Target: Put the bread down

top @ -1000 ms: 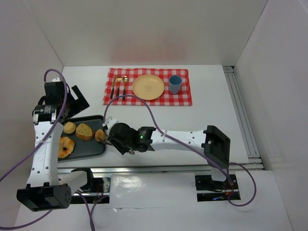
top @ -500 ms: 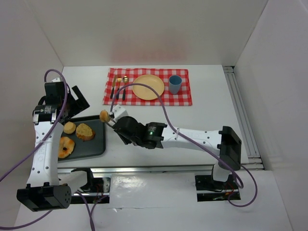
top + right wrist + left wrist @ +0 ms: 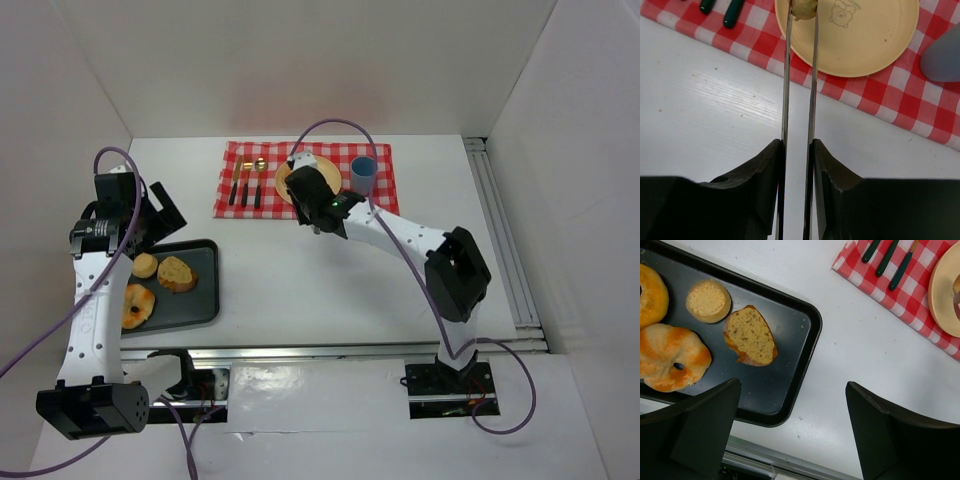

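At the near left corner of the counter (image 3: 300, 270), a dark tray (image 3: 790, 385) holds the bread not yet served: a round bun (image 3: 708, 301), a craggy slice (image 3: 750, 335) and two rings (image 3: 674, 357). The left hand (image 3: 792, 425) hangs over it, fingers wide and holding nothing, probably to keep clear. Toward the far edge, the right hand (image 3: 799, 150) is narrow. Its long metal blades (image 3: 787, 75) pinch a small bun (image 3: 804, 8) over the rim of the yellow plate (image 3: 875, 45) on the checked cloth (image 3: 880, 100), seemingly ready to set it down.

Lab robot test cell, not a real kitchen. 3 white panel walls (image 3: 300, 60) box in a white table (image 3: 300, 270) with an aluminium rail (image 3: 350, 351) along its near edge. Purple cabling (image 3: 335, 122) runs loose over it.
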